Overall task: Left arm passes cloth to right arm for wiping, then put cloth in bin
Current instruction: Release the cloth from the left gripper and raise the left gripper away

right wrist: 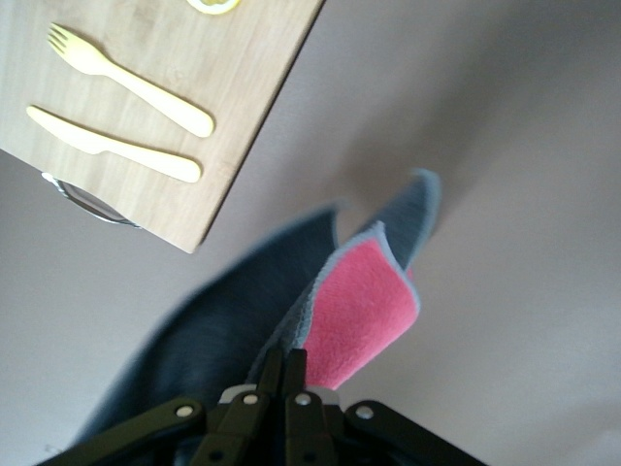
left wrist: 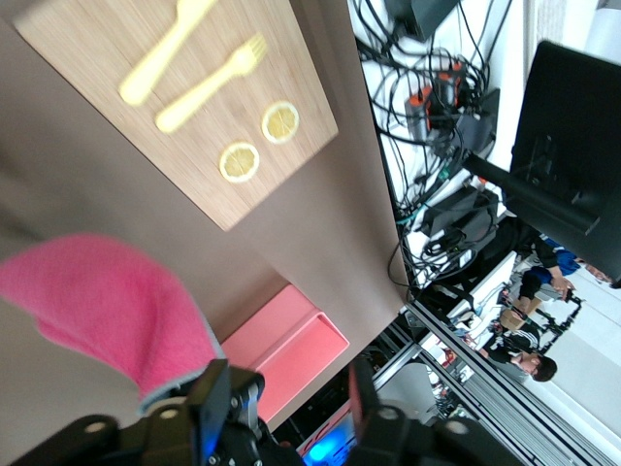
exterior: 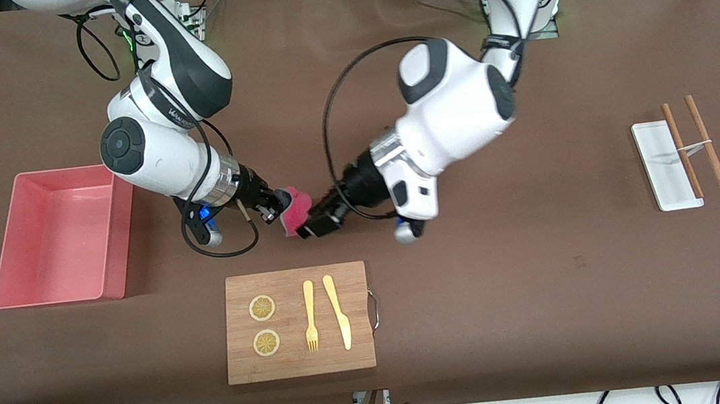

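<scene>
I'm mid-handover: right gripper (exterior: 277,210) clamps the cloth (exterior: 297,213), left gripper (exterior: 310,229) parted beside it; next, wiping.

We see a wooden board (exterior: 297,322) near the table's front edge, carrying two lemon slices (exterior: 262,308), a fork (exterior: 310,316) and a knife (exterior: 338,311); a white tray (exterior: 661,167) with chopsticks (exterior: 706,142) sits toward the left arm's end.

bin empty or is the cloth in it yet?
Empty. The bin shows only its bare floor; the cloth hangs above the table, pinched in the shut right gripper, with the left gripper beside it.
</scene>
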